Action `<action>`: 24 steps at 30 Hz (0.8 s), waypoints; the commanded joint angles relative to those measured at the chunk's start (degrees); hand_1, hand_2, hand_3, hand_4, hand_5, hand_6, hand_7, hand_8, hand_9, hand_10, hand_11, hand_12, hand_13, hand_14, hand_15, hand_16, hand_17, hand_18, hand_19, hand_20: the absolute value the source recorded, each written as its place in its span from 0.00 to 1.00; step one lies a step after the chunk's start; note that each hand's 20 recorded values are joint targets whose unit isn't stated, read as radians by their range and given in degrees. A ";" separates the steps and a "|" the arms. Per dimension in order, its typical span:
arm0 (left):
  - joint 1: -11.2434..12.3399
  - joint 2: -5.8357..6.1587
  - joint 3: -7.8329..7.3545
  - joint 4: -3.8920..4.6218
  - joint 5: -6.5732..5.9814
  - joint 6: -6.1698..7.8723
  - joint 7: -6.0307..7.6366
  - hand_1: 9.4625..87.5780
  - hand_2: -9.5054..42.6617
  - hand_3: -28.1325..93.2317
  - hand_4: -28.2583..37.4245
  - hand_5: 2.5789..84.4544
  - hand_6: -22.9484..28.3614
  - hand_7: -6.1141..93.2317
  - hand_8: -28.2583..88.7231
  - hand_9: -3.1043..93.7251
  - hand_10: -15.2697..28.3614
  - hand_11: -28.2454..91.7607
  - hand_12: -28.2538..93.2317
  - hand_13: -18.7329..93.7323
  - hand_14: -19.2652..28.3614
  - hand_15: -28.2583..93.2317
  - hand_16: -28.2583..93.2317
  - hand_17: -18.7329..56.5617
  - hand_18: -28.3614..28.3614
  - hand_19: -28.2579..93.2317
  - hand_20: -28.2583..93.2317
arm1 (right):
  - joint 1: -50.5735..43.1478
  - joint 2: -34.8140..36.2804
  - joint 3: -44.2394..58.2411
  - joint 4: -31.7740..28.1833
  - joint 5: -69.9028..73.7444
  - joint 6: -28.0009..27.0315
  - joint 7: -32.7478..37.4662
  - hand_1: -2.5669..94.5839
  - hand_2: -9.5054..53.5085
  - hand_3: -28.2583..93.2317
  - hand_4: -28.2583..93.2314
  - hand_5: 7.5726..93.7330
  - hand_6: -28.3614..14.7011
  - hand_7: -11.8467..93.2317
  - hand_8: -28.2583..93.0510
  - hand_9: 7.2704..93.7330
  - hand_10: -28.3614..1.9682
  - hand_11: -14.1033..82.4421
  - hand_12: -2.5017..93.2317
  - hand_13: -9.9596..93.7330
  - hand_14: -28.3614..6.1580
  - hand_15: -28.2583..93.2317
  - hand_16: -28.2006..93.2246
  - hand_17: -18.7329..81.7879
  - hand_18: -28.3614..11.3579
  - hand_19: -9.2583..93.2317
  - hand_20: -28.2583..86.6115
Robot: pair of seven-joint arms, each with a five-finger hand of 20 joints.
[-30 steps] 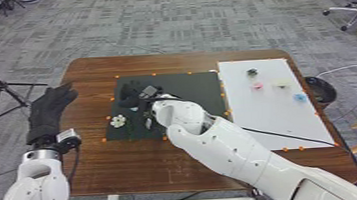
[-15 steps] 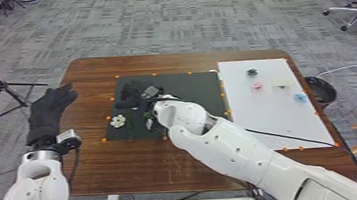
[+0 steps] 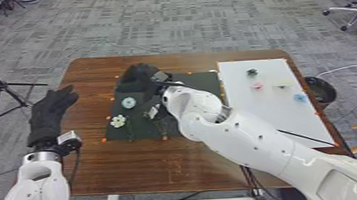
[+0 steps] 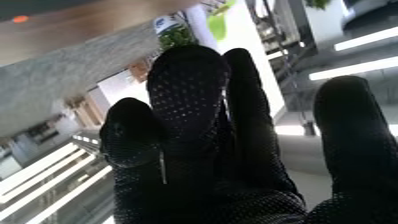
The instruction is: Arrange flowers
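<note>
So the right hand (image 3: 138, 79) was over the dark mat's (image 3: 147, 132) far left part, fingers pretty straight, thumb apart. The pale blue flower (image 3: 129, 102) and white flower (image 3: 117, 121) lay nearer on the mat. Left hand (image 3: 51, 113) was open, off to the left.

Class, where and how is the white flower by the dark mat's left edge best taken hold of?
Probably pinch the white flower by its outer petals, from the robot's left: the petals spread out face up, while the pale blue flower lies beyond and the right hand's pale mount is to the right.
</note>
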 commanded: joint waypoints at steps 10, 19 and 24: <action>6.49 -2.72 -3.60 -2.07 -0.52 3.64 1.07 0.12 0.52 0.79 0.00 0.62 0.54 0.19 0.18 0.56 0.72 0.42 0.34 0.52 0.77 0.41 0.23 0.36 0.68 0.32 0.37 | -20.24 32.80 30.91 -15.89 -5.79 5.02 4.03 0.36 0.07 0.73 0.15 0.58 0.59 0.22 0.18 0.60 0.50 0.23 0.14 0.89 0.63 0.67 0.48 0.68 0.26 0.97 0.64; 8.14 -3.18 -4.64 -3.00 -0.32 2.51 1.83 0.12 0.51 0.79 0.00 0.62 0.53 0.19 0.18 0.56 0.71 0.42 0.34 0.52 0.77 0.41 0.23 0.36 0.69 0.31 0.37 | -39.75 35.72 48.79 -14.62 -14.01 6.17 7.43 0.40 0.00 0.74 0.15 0.58 0.61 0.23 0.18 0.62 0.51 0.23 0.16 0.89 0.65 0.68 0.48 0.68 0.27 0.97 0.65; 7.65 -3.16 -4.41 -3.26 -0.23 2.57 1.24 0.12 0.51 0.78 0.00 0.62 0.53 0.19 0.18 0.56 0.71 0.42 0.34 0.52 0.77 0.41 0.23 0.35 0.69 0.31 0.37 | -46.30 35.15 54.12 -13.86 -16.25 6.06 8.24 0.41 0.00 0.74 0.14 0.58 0.62 0.24 0.17 0.64 0.51 0.24 0.17 0.89 0.65 0.69 0.48 0.68 0.27 0.97 0.65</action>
